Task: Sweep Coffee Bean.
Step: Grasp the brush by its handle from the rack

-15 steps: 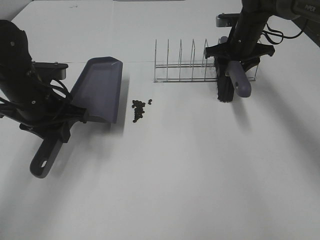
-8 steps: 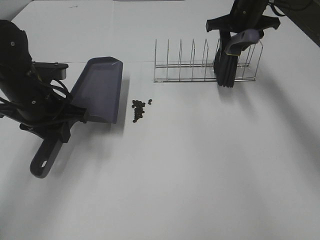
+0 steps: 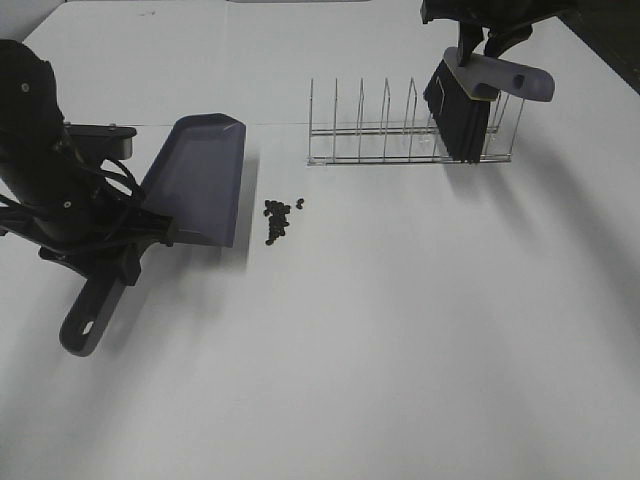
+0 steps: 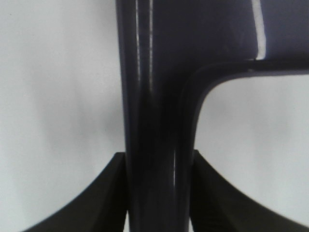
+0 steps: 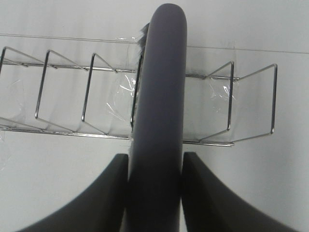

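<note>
Nearest the camera, the left gripper (image 4: 158,155) is holding exactly as it did a second ago. Its fingers are pressing on both sides of the handle (image 3: 88,320) of the dustpan (image 3: 200,175). The dustpan is lying at the left of the table (image 3: 400,350), where it lay before, with its long open edge facing right.

The coffee bean (image 3: 278,218) is sitting as a small dark cluster on the bare table, just to the right of that edge and apart from it. The cluster is in the same spot and showing the same outline as before.

The change is farther back, on the right. A second ago the brush (image 3: 465,115) was hanging in front of the right end of the wire rack (image 3: 370,130), with its handle pointing toward the camera. It is now lifted higher, with its black bristles at the last slots of the rack. Whether they are resting on the wires cannot be told. The brush handle (image 3: 500,75) is now tilting out to the right above them. The right gripper (image 5: 155,157) has risen with the brush, and its fingers are clamping the handle from both sides.

The surface is plain white and matte, carrying soft shadows beside the dustpan and the rack. A thin seam is running across it at the level of the rack. Clear tape is showing at the base of the rack. Beyond the far right corner, a dark strip of the room is showing.
</note>
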